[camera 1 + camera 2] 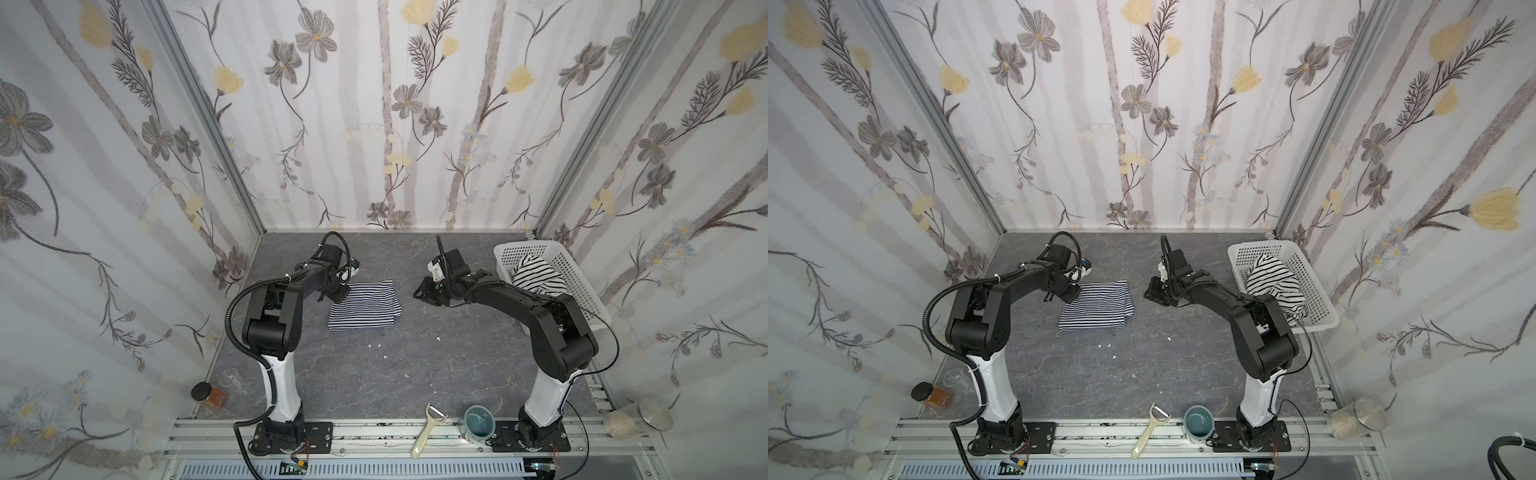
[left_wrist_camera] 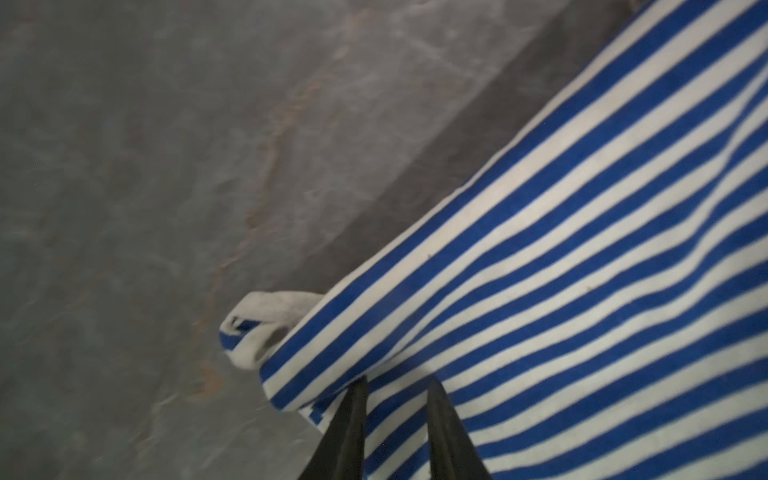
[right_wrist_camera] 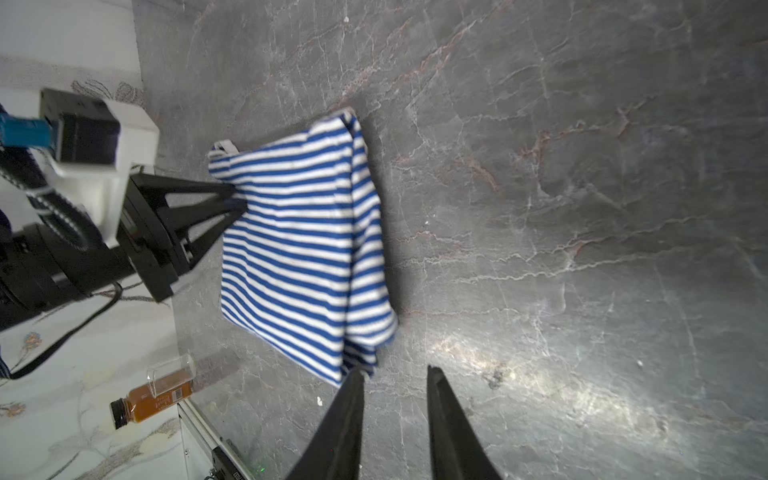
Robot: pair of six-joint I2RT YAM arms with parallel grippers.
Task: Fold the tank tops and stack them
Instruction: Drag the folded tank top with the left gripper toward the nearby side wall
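Fold one judged done: fine navy-and-white striped tank top (image 1: 365,305) sits between centre and left edge of grey marbled surface (image 1: 395,374); left claw (image 2: 395,384) parted, tips on its corner, right claw (image 3: 395,374) parted, empty. Next: lift white black-striped tank top (image 1: 536,276), crumpled in white perforated basket (image 1: 528,248) at back-right corner, onto open centre.
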